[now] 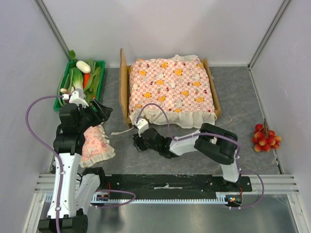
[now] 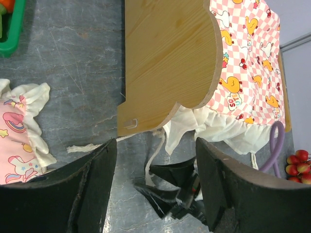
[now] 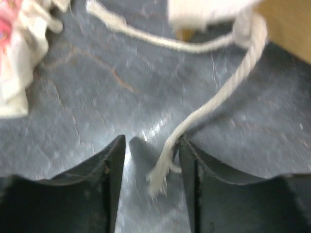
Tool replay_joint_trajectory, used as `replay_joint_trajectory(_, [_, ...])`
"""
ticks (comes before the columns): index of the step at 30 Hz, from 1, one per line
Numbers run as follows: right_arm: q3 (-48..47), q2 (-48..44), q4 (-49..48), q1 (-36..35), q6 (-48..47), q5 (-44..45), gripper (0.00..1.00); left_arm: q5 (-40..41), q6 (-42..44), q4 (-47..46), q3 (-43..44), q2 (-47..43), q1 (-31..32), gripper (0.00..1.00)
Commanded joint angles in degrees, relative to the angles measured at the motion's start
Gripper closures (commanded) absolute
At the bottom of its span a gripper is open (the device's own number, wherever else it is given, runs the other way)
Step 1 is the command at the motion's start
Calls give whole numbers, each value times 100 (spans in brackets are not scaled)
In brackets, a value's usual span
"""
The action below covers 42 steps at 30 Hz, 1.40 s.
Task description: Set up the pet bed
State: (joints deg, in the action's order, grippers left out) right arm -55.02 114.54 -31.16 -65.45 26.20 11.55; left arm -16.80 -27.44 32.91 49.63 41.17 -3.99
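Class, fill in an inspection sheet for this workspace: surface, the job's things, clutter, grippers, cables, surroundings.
Surface: grey stone-patterned mat.
Job's things: bed at the back. The mattress lies on it, its frill spilling over the near side. The pillow is off the bed, on the mat under the left arm. A loose cord trails on the mat.
Clutter: tray of vegetables at left; red fruit at right.
Grippers: left gripper open, above the mat by the bed's head end. Right gripper open and low, with the cord's end between its fingers.
Cables: a purple cable loops off each arm.
Surroundings: white walls, metal posts, rail at the near edge.
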Motion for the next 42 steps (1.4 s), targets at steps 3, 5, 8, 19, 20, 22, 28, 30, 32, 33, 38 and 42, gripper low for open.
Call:
replay_joint_trajectory(3, [686, -1639, 1901, -38, -404, 111, 37, 18, 248, 40, 240, -56, 12, 28])
replay_joint_trajectory(5, [861, -2310, 1990, -29, -562, 172, 35, 54, 301, 76, 328, -39, 12, 27])
replay_joint_trajectory(8, [976, -3672, 2499, 23, -738, 943, 26, 141, 415, 172, 626, -12, 12, 25])
replay_joint_trajectory(19, [45, -5048, 4477, 4766, -1091, 52, 20, -139, 600, -29, 2358, 541, 152, 6])
replay_joint_trajectory(20, [-60, -4899, 4643, 5126, -951, -499, 20, -114, 600, -143, 2420, 637, 336, 6])
replay_joint_trajectory(22, [-280, -4468, 4671, 5893, -721, -977, 20, 333, 670, -205, 2525, 726, 950, 6])
replay_joint_trajectory(28, [-887, -3369, 4874, 6395, -704, -1304, 23, 2487, 1364, -521, 2526, 1428, 3833, 4])
replay_joint_trajectory(30, [-940, -3124, 4891, 6509, -712, -1410, 24, 2733, 1530, -819, 2430, 1656, 4353, 2])
replay_joint_trajectory(32, [-931, -2939, 4891, 6510, -712, -1375, 28, 2743, 1610, -1005, 2376, 1815, 4660, 1])
replay_joint_trajectory(33, [-870, -2885, 4891, 6510, -712, -1270, 29, 2691, 1680, -1066, 2368, 1894, 4740, 1])
replay_joint_trajectory(38, [-694, -2771, 4830, 6510, -730, -1260, 39, 2725, 1909, -1357, 2403, 2404, 5249, 0])
replay_joint_trajectory(42, [-571, -2683, 4873, 6510, -747, -1392, 62, 2665, 1979, -1594, 2332, 2598, 5408, 0])
